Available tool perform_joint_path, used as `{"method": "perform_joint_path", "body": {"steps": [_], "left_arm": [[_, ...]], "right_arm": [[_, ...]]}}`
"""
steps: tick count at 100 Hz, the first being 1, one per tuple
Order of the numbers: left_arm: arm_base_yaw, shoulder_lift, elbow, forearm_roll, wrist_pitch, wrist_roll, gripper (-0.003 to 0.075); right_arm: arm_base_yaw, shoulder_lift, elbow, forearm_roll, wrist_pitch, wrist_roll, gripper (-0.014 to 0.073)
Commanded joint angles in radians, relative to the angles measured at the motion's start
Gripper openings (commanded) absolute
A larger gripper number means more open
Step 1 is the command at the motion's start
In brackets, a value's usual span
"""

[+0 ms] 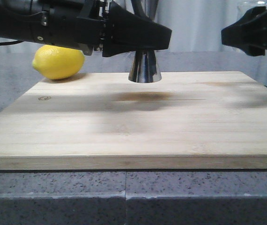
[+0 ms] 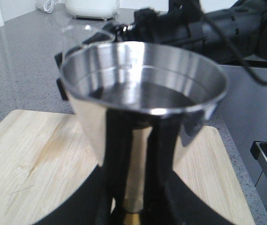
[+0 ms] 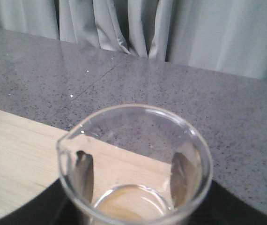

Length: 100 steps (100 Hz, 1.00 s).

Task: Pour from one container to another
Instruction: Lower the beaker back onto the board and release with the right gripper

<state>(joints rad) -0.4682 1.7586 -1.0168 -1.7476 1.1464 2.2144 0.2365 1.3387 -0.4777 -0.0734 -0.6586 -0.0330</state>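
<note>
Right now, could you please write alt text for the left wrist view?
A shiny steel jigger fills the frame, held at its waist between the left gripper's black jaws above a wooden board. A clear glass beaker shows just beyond its rim, held by the right arm.

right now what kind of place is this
Probably a kitchen or home bar counter: a wooden cutting board on speckled grey stone, a lemon and a steel jigger, curtains behind.

Both arms are matte black. The left arm (image 1: pixel 54 23) has a blocky housing with small silver screws, tapering to a wedge. A thin black cable (image 2: pixel 255 75) trails from the right arm (image 2: pixel 227 33).
</note>
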Motion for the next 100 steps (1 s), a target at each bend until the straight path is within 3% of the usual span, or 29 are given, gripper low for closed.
{"method": "perform_joint_path", "body": {"steps": [1, 45, 81, 88, 100], "left_arm": [[-0.010, -0.042, -0.029, -0.075, 0.061, -0.008, 0.0008], [-0.010, -0.042, -0.029, -0.075, 0.061, -0.008, 0.0008], [-0.010, -0.042, -0.029, -0.075, 0.061, -0.008, 0.0008], [-0.010, -0.042, -0.029, -0.075, 0.061, -0.008, 0.0008], [-0.010, -0.042, -0.029, -0.075, 0.061, -0.008, 0.0008]], "right_arm": [[-0.003, 0.022, -0.021, 0.007, -0.145, 0.018, 0.0279], [-0.003, 0.217, -0.021, 0.003, -0.291, 0.061, 0.0279], [-0.003, 0.236, -0.021, 0.003, -0.279, 0.086, 0.0285], [-0.003, 0.236, -0.021, 0.001, -0.283, 0.086, 0.0322], [-0.003, 0.236, -0.021, 0.001, -0.290, 0.086, 0.0465]]}}
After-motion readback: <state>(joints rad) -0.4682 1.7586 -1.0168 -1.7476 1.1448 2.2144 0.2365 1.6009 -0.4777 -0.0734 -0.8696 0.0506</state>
